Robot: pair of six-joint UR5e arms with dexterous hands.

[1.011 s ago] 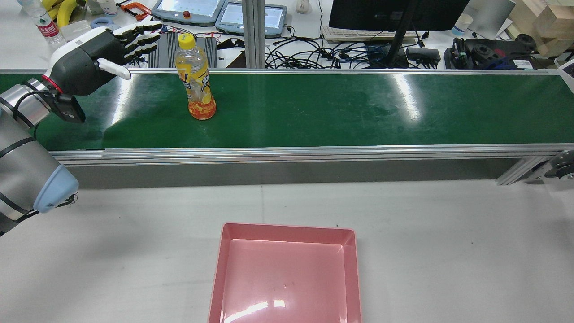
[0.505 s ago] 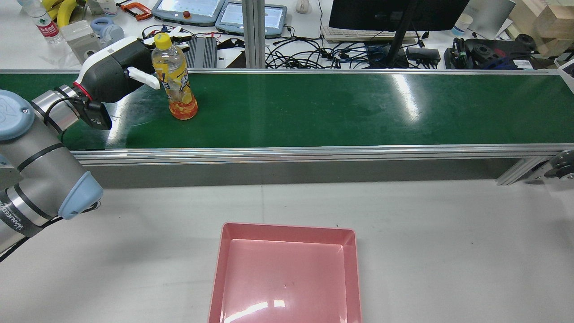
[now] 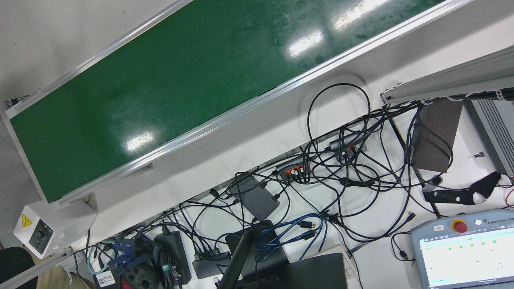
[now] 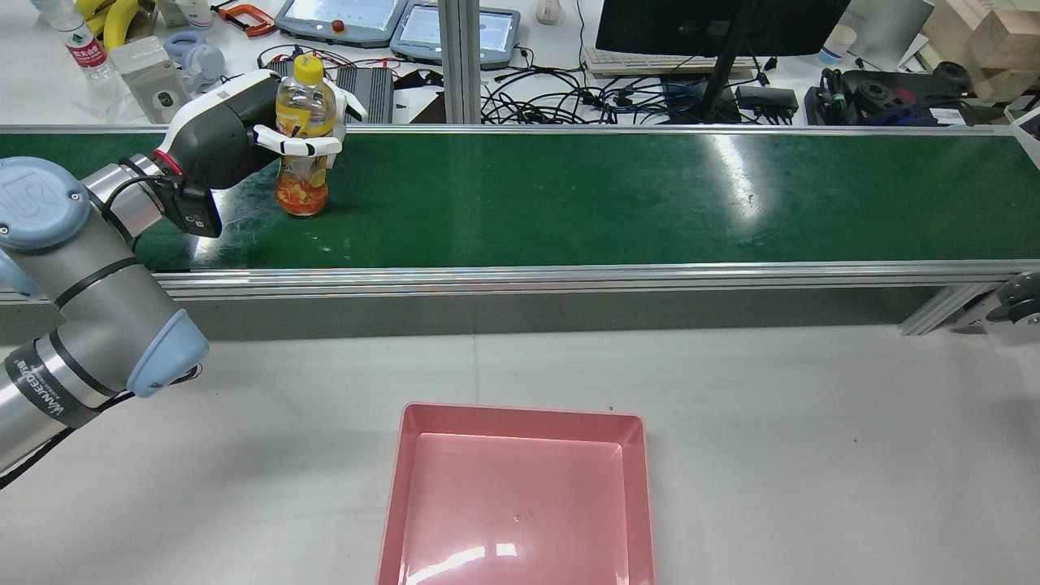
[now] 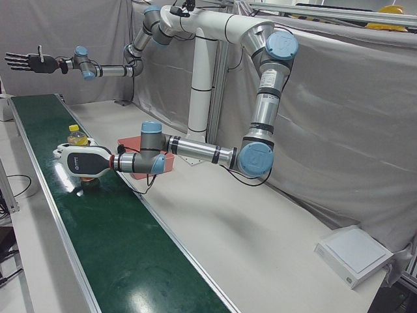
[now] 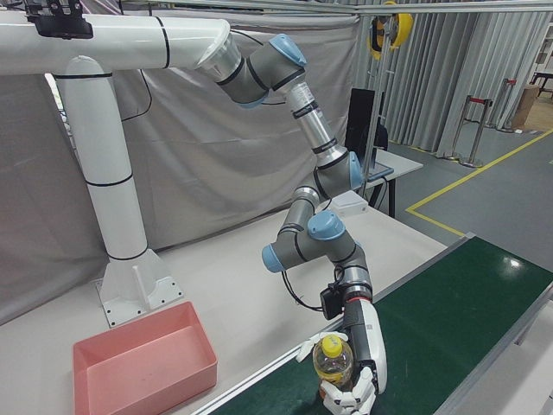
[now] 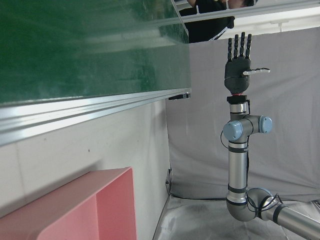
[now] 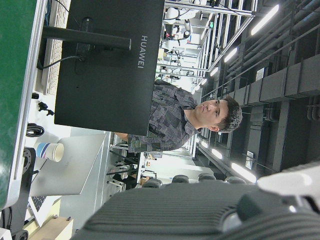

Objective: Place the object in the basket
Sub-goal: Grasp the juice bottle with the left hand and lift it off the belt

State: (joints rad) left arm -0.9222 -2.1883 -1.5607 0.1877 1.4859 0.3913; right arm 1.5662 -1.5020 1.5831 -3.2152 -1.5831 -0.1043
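The left hand [image 4: 231, 134] has its white fingers [image 4: 313, 146] curled around the middle of the clear plastic bottle of orange drink with a yellow cap [image 4: 302, 130], one finger across the near side and another showing past the far side. The bottle stands upright on the green conveyor belt [image 4: 609, 203], near its left end in the rear view, base down on the belt surface. From the right-front view the hand [image 6: 363, 363] comes in level from the side of the bottle [image 6: 333, 361], fingers [image 6: 346, 399] wrapped low round the body, yellow cap poking out on top.

The right hand [image 5: 27, 62] is far off, held high in the air beyond the far end of the belt [image 5: 111, 241], fingers spread straight and apart, holding nothing; the left hand view shows it [image 7: 239, 67] the same way.

The pink square plastic basket [image 4: 520, 422] sits on the white table [image 4: 812, 455], on the robot's side of the belt, well apart from the bottle, with only glare inside.
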